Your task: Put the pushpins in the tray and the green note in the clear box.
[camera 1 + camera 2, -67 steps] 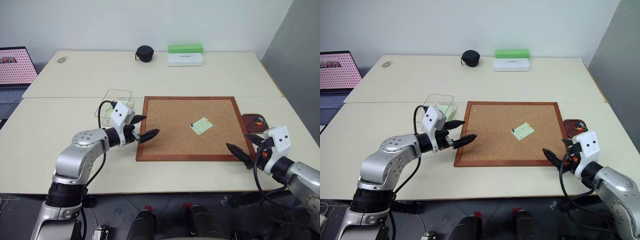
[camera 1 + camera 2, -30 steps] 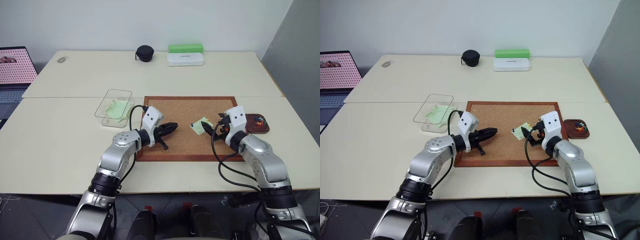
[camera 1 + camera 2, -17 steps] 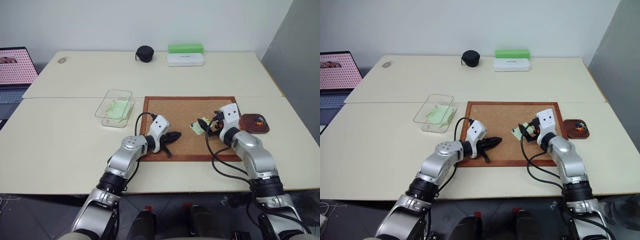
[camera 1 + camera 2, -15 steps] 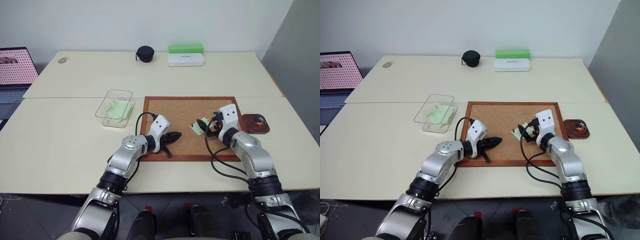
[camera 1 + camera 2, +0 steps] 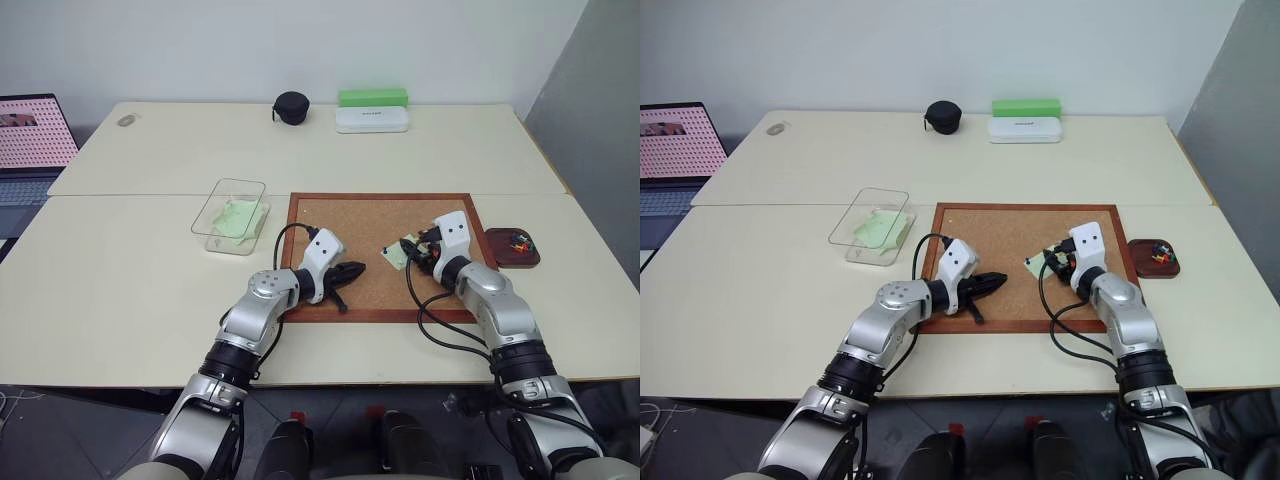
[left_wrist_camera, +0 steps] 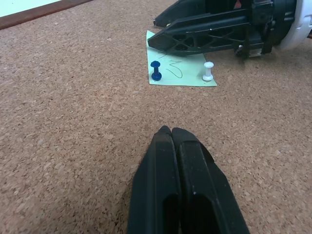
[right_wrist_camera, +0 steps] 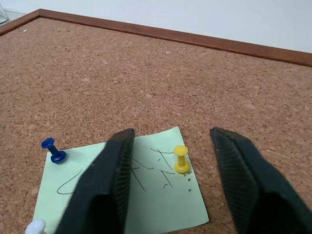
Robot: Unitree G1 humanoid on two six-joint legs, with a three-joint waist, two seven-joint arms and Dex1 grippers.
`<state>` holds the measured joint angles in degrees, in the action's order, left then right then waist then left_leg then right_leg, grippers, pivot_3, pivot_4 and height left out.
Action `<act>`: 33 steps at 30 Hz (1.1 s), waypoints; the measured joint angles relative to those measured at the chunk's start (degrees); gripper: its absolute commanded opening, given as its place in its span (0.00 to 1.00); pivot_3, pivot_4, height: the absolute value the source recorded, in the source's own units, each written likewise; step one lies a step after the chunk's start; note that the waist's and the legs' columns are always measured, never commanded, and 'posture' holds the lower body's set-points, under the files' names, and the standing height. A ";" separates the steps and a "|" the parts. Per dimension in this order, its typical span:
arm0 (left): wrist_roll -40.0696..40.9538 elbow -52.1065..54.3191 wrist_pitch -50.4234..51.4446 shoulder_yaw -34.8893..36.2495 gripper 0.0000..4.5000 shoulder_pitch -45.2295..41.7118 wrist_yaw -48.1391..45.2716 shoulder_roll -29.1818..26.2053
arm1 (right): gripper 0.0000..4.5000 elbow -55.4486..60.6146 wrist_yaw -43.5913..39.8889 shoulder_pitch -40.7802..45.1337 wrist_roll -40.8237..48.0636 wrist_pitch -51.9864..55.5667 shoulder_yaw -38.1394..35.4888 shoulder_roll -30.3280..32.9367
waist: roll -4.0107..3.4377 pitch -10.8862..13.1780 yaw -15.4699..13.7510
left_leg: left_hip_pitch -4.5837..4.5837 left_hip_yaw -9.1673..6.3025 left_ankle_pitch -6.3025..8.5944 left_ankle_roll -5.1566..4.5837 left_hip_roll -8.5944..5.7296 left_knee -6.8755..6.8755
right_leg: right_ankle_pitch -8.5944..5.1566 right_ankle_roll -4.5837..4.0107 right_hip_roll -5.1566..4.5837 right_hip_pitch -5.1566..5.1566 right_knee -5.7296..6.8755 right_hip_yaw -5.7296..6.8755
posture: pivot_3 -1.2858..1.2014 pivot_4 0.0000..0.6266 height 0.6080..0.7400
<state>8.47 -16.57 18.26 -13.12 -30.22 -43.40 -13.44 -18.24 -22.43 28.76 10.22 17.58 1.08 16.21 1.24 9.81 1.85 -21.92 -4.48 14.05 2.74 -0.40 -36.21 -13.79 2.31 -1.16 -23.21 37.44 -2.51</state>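
Clear box (image 5: 231, 216) is holding a pale green sheet, tray (image 5: 511, 248) is holding coloured pushpins (image 5: 516, 238); left gripper (image 6: 170, 132) is pressing closed, right gripper (image 7: 171, 139) is gaping around a yellow pin (image 7: 181, 158).

You see the cork board (image 5: 380, 256) at centre; the note (image 7: 122, 192) lies pinned on it by pushpins (image 7: 181, 159); the clear box (image 5: 231, 216) sits left of it; the tray (image 5: 512, 247) right.
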 measured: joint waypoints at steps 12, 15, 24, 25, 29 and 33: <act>0.33 0.53 2.55 1.16 0.00 0.03 0.50 0.66 | 0.02 -0.65 0.01 0.03 -0.61 -1.50 -0.22 0.03 | 0.00 0.00 0.01 | 0.05 0.01 0.00 0.00 -0.01 -0.02 | 0.00 0.00 0.00 0.00 0.11 -0.02 | 0.52 0.24 1.00; 0.32 0.62 2.78 1.19 0.00 0.03 0.47 0.68 | 0.02 -0.65 -0.02 -0.03 -0.77 -1.80 -0.21 0.02 | 0.00 0.00 0.01 | 0.06 0.01 0.00 0.00 -0.01 -0.03 | -0.01 0.00 0.00 0.00 0.15 -0.02 | 0.52 0.24 1.00; 0.28 1.29 5.28 1.18 0.00 -0.07 0.67 0.73 | 0.02 0.70 -0.09 -1.35 -0.38 -3.40 -1.51 -1.11 | 0.00 0.00 0.02 | 0.06 0.00 0.00 0.00 -0.01 -0.04 | -0.01 0.00 0.00 -0.02 0.20 -0.02 | 0.52 0.24 1.00; 0.28 1.31 5.48 1.19 0.00 -0.09 0.71 0.73 | 0.02 1.53 -0.22 -1.37 0.06 -3.93 -1.71 -1.27 | -0.01 0.00 0.05 | 0.07 0.01 0.00 0.00 -0.01 -0.04 | -0.01 0.00 0.00 -0.02 0.21 -0.02 | 0.52 0.24 1.00; 0.24 1.61 6.39 1.05 0.00 -0.20 1.01 0.74 | 0.02 6.01 -1.24 -1.34 1.32 -5.41 -2.08 -2.16 | -0.03 -0.03 0.05 | 0.10 0.00 0.00 0.00 0.00 -0.04 | -0.08 0.12 0.01 -0.01 0.22 -0.02 | 0.52 0.24 1.00; 0.20 2.20 7.20 0.91 0.00 -0.21 1.03 0.72 | 0.02 7.82 -1.29 -2.06 2.32 -5.45 -2.33 -2.16 | -0.03 -0.04 0.04 | 0.10 0.00 0.00 0.00 0.00 -0.04 | -0.07 0.11 0.00 -0.01 0.22 -0.01 | 0.52 0.24 1.00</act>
<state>8.67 -14.37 25.47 -12.21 -30.43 -42.37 -12.71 -10.41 -23.72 26.70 12.54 12.13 -1.26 14.04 1.21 9.78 1.89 -21.82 -4.48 14.05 2.74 -0.40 -36.25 -13.86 2.42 -1.15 -23.22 37.66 -2.53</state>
